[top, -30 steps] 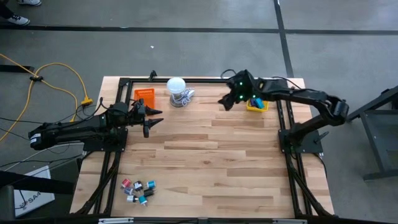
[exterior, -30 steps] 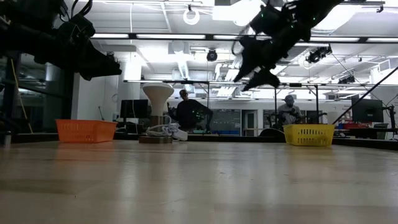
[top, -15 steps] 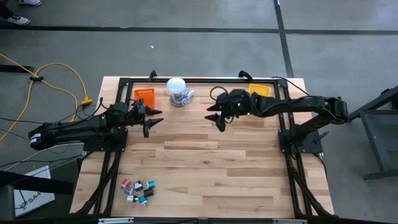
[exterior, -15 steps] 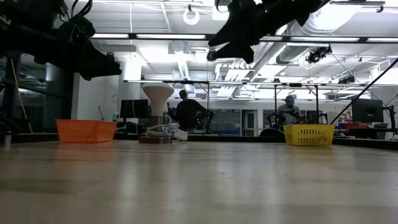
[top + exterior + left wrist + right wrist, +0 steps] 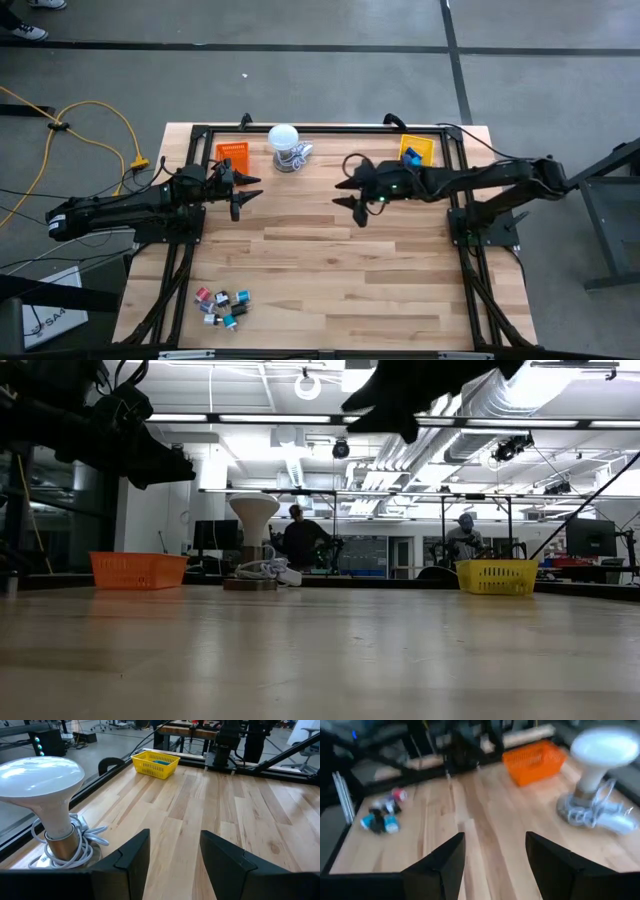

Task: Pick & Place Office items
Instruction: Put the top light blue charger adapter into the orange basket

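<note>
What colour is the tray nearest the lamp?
Orange tray, beside the lamp; clearest in the high view.

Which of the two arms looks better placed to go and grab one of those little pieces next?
Probably the right. Its open, empty right gripper hangs over the table's middle, facing the office items. The left gripper, also open, points away from that pile, toward the yellow tray.

Arms: we see two dark, slender jointed arms.
Lights: small green lights glow near the right end effector (image 5: 357, 199).
Fingers: ours are black, angular, wedge-shaped (image 5: 132, 860).
</note>
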